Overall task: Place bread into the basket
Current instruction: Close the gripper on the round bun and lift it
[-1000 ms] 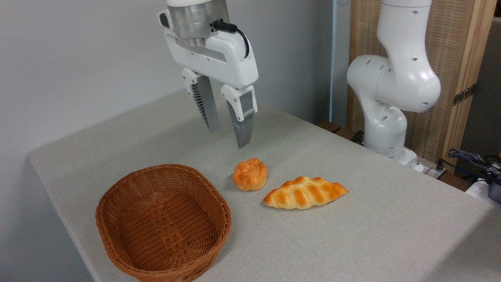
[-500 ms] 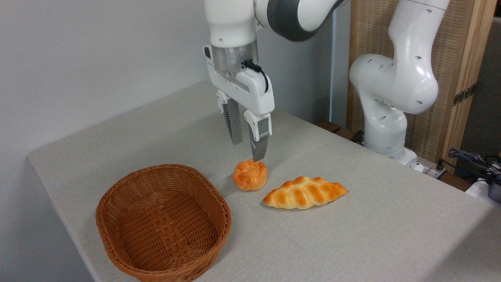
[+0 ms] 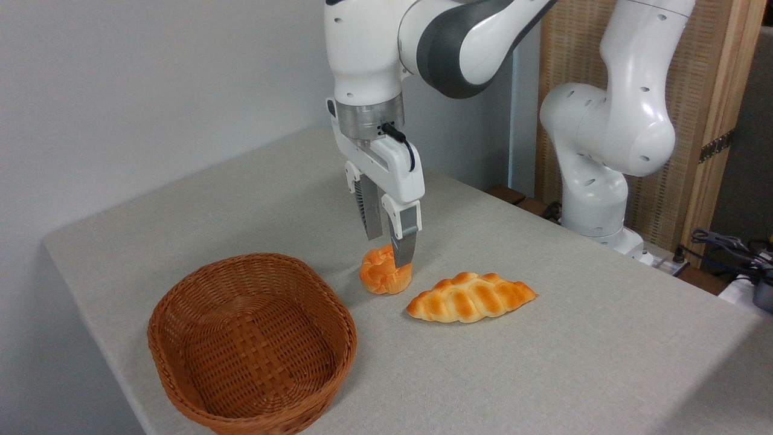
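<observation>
- my tool point(image 3: 391, 252) has dropped from well above the surface point(image 3: 543, 362) a second ago down close to the bread point(image 3: 381, 277); half a second ago the tips were still above its top
- fingers point(image 3: 403, 244) now straddle the bun: near one covers its right-hand top, far one sits behind it
- gap is fully open. the pads aren't pressing yet, so not calling it a grasp
- bread hasn't moved: on the surface, just right of the basket point(image 3: 181, 314) rim, not touching it
- braided loaf point(image 3: 471, 297) just beside the bun on the right, clear of my fingers, not the target
- basket holds nothing
- my read: approach still under way, open gripper still going down. next is squeeze, lift, short carry left over the rim, release
- risk: bun looks soft and the knotted top is uneven, so an off-centre pinch could let it roll out on the lift
</observation>
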### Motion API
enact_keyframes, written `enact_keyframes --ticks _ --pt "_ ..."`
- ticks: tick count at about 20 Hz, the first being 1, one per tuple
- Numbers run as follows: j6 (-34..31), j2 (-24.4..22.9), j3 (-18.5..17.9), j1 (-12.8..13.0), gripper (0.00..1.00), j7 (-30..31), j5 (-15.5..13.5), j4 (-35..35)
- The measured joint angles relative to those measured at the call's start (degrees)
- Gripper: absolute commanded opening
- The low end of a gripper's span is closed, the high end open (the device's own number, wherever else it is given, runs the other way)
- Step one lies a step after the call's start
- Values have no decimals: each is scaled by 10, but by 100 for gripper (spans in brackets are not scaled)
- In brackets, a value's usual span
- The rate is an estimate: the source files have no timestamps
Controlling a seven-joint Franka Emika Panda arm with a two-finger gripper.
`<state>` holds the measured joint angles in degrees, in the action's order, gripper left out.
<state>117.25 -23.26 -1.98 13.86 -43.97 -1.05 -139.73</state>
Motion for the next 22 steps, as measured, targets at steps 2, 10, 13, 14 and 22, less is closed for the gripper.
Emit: enact_keyframes --ticks 2,10,13,14,22 --pt "23 2 0 5 100 0 0 -15" --pt "56 7 0 9 99 -1 0 -36" --pt "87 9 1 11 90 -2 0 -57" --pt "95 9 2 13 75 -2 0 -62" --pt "101 10 2 20 37 -23 0 -67"
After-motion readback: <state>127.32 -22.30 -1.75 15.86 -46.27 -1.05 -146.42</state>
